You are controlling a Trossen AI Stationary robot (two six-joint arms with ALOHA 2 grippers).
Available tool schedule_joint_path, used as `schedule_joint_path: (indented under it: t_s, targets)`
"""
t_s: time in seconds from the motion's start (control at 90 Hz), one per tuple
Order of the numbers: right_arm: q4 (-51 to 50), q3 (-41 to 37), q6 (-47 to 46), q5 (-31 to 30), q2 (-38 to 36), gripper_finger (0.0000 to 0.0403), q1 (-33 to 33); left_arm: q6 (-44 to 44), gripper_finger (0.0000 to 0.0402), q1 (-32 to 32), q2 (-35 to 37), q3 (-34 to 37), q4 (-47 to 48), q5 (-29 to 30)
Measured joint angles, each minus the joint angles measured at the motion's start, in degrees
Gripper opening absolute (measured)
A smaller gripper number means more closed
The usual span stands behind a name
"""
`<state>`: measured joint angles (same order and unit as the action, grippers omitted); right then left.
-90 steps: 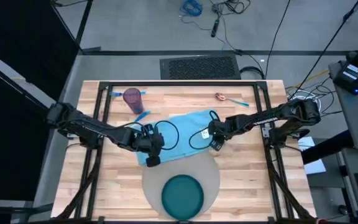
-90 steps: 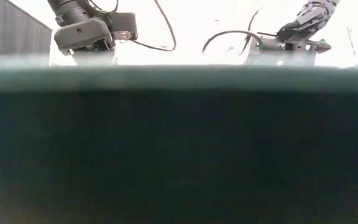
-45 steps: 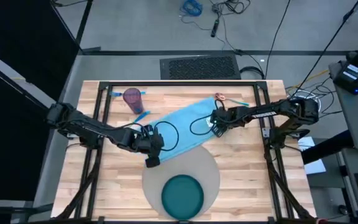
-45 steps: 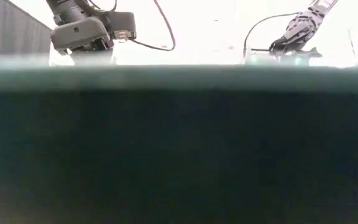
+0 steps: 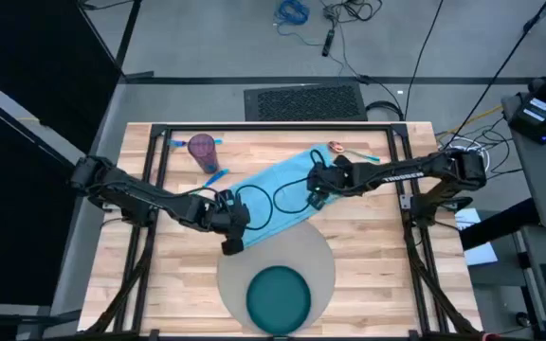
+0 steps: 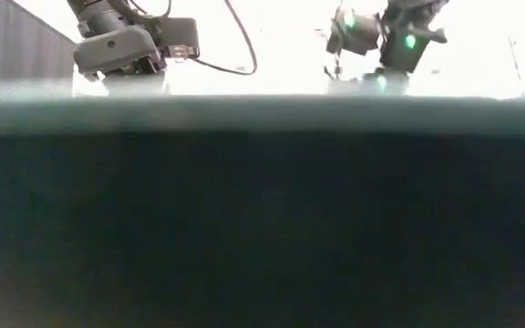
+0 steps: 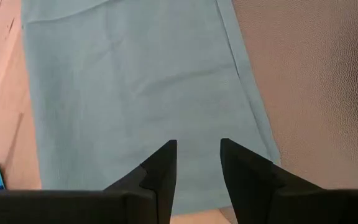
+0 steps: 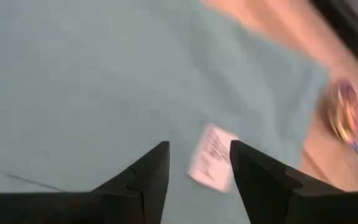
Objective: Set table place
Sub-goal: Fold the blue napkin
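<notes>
Purple cup [image 5: 202, 148] far-left on the table [image 5: 368, 237], untouched across the frames. Left gripper [image 5: 232, 237] parked over the near-left end of the light blue napkin [image 5: 273, 194], same spot as a second ago; fingers [image 7: 161, 168] parted a little over the cloth, nothing visibly pinched. Grey placemat [image 5: 320, 256] at the near edge, teal plate [image 5: 278, 296] on the near part of it, napkin's near edge just overlapping the mat. Right gripper [image 5: 315, 188] moved leftward and toward the far side over the last second; napkin dragged from a squat patch into a long diagonal strip reaching toward the spoon [image 5: 337, 148]. Right fingers [image 8: 143, 177] slightly apart above cloth and its white tag [image 8: 211, 155]; can't confirm any grip. Reads as mid-spread: napkin still not placed beside the plate, cutlery and cup not yet set.
</notes>
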<state>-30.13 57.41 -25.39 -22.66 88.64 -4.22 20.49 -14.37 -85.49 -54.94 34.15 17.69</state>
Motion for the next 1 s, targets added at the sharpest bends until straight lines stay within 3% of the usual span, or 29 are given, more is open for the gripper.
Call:
schedule_joint_path:
  t_s: [0.2,0.356,0.633,0.833,1.0]
  targets:
    - [15.3,0.9,-0.5,14.4,0.9,0.0157,3.9,-0.1,0.0109,-0.8,0.0,0.0,1.7,0.0]
    - [20.6,0.9,-2.7,19.8,4.6,0.0157,6.5,0.0,0.0109,-1.2,0.0,0.0,6.2,0.7]
    - [27.8,0.9,-4.2,21.5,11.8,0.0157,7.9,2.8,0.0109,-0.4,0.0,4.8,7.9,0.8]
    - [30.1,0.9,-4.2,22.8,14.5,0.0157,7.6,4.7,0.0109,3.9,0.0,6.2,7.3,6.4]
    - [27.5,1.0,-6.1,22.7,14.3,0.0157,7.8,4.5,0.0109,8.4,0.0,6.2,7.4,6.6]
